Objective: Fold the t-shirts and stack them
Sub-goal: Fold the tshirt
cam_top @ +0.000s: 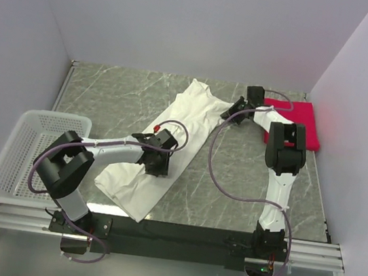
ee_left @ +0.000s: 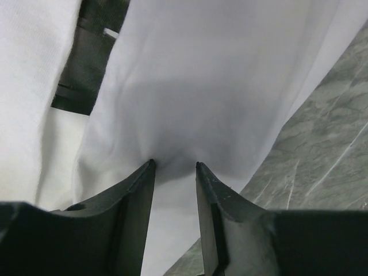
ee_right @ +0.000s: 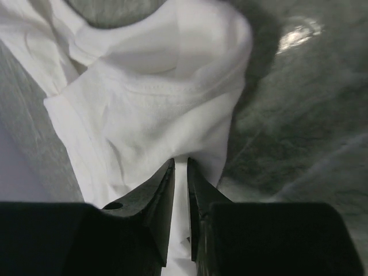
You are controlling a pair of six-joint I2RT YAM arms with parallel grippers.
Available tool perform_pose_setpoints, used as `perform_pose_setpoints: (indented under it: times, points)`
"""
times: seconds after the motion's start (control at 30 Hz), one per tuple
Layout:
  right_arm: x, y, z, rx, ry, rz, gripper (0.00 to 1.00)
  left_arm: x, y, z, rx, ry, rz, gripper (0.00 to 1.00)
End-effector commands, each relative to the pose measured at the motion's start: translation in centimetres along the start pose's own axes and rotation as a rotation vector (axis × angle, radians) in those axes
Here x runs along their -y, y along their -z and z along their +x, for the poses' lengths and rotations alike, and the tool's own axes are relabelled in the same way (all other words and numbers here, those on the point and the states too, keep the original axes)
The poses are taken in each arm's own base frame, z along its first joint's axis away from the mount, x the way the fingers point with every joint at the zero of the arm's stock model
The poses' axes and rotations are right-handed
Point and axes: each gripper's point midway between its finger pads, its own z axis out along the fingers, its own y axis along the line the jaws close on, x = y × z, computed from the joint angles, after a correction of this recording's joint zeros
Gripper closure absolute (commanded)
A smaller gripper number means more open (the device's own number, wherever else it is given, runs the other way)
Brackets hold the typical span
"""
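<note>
A white t-shirt [cam_top: 188, 115] lies stretched in a long diagonal strip from the near left to the far middle of the grey marble table [cam_top: 246, 181]. My left gripper [cam_top: 158, 164] is partly open on its right edge near the lower body; in the left wrist view the cloth [ee_left: 201, 75] puckers between my jaws [ee_left: 174, 165]. My right gripper [cam_top: 232, 114] is shut on a sleeve fold at the shirt's far end; the hem [ee_right: 149, 103] runs between the jaws [ee_right: 180, 161]. A folded red t-shirt [cam_top: 304, 120] lies at the far right, partly behind the right arm.
A white mesh basket [cam_top: 31, 151] stands at the table's left edge, beside the left arm's base. White walls close in the far, left and right sides. Purple cables loop off both arms above the table.
</note>
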Motion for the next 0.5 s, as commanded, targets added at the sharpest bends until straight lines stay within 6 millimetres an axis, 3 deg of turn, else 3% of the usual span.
perform_pose_setpoints:
  times: [0.0, 0.1, 0.3, 0.47]
  points:
    - [3.4, 0.4, -2.2, 0.053, -0.065, 0.147, 0.78, -3.0, -0.9, 5.3, -0.193, 0.045, -0.099, 0.59]
    - [4.5, 0.7, -3.4, 0.058, -0.089, 0.171, 0.77, -2.9, -1.0, 6.5, -0.241, 0.072, -0.088, 0.59]
    - [5.1, 1.1, -5.9, 0.078, -0.035, 0.261, 0.76, -1.3, -1.3, 6.2, -0.269, 0.105, -0.048, 0.54]
    - [6.0, 1.7, -7.8, 0.114, -0.035, 0.293, 0.76, -3.3, -1.3, 7.4, -0.289, 0.109, -0.118, 0.54]
